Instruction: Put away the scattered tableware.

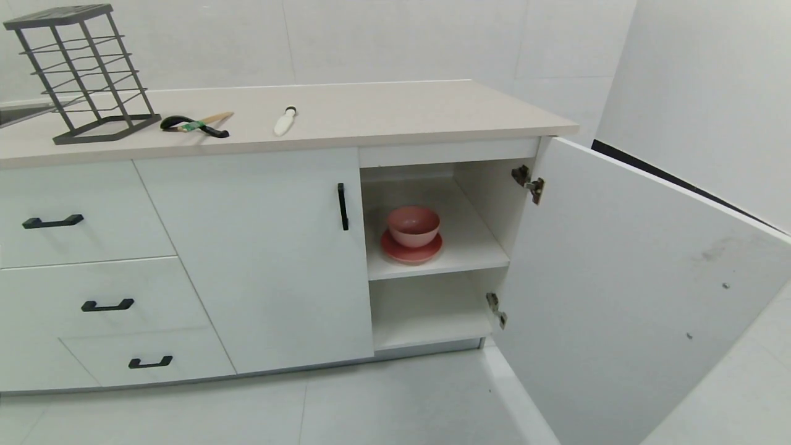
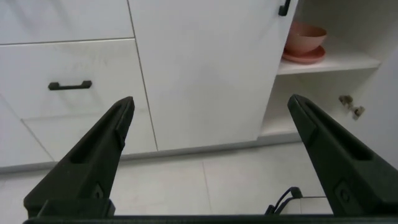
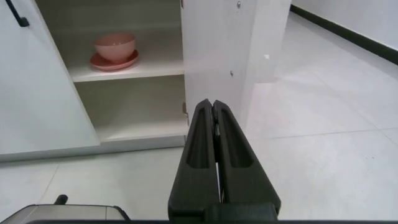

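Standing upright inside the cabinet (image 1: 259,259), a pink bowl (image 1: 413,225) sat on a red plate (image 1: 411,248). Both occupied the upper shelf (image 1: 469,247) of the cabinet's open right-hand compartment, toward that shelf's left side. The lower shelf of the same compartment carried nothing visible.

The compartment's door (image 1: 618,296) stood swung wide open on the cabinet's right side, hung on two metal hinges. The adjoining cabinet door was shut, its black handle vertical beside the open compartment. Three drawers (image 1: 80,259) with black handles made up the cabinet's left section, all shut.

On the surface (image 1: 383,114) that tops the cabinet:
- A white utensil (image 1: 285,120) lay flat above the shut door.
- A dark utensil (image 1: 194,125) and a wooden one with a green band lay crossed to the left of the white one, apart from it.
- A black wire rack (image 1: 83,71) stood upright above the drawers, just beside the dark utensil.

The left pincer (image 2: 211,101) was spread wide and held nothing; it faced the cabinet's shut door, above the floor (image 1: 309,408). The right pincer (image 3: 214,104) had its fingers pressed together with nothing between them; it faced the cabinet's open compartment and door edge, above the floor.
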Available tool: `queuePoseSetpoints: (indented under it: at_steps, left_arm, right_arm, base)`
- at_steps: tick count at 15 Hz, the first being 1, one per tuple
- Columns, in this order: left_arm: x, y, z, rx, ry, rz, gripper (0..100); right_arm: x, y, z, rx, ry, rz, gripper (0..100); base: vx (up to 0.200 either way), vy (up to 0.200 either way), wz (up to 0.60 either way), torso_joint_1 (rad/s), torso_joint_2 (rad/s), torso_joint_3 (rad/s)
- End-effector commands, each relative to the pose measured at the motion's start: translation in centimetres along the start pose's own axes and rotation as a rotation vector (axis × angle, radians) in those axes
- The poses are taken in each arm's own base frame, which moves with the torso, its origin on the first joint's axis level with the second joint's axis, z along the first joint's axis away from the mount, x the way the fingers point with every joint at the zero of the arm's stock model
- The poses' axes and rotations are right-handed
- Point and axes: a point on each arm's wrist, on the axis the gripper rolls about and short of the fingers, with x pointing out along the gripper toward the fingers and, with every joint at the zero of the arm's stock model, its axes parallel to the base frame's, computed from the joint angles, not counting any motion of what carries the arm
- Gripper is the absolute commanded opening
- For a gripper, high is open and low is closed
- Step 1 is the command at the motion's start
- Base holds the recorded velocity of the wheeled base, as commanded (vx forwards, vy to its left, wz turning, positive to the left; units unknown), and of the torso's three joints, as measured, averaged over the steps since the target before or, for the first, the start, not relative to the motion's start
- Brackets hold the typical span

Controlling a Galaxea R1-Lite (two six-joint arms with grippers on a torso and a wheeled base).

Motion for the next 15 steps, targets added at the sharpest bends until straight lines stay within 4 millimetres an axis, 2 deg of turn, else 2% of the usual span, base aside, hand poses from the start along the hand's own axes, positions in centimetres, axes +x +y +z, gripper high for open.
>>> queuePoseSetpoints:
  at_steps: [1,13,15]
  left_arm:
    - [0.0,0.0,-0.02,0.001,0.001,-0.001,100]
    - [0.0,0.0,-0.02,-0.001,0.001,-0.001,100]
    - [0.0,0.0,-0.02,0.001,0.001,-0.002,100]
  right_arm:
    - [0.01,0.0,0.0,0.0,0.001,0.001,0]
    - [0.02,0.0,0.01,0.005,0.002,-0.001,0]
    - [0.02,-0.03,0.08,0.003,-0.005,-0.013,0]
  base:
    - [0.0,-0.2,0.0,-0.002,0.0,0.002]
    - [0.0,-0.2,0.0,0.004,0.0,0.003]
    - [0.0,0.0,0.0,0.0,0.0,0.0]
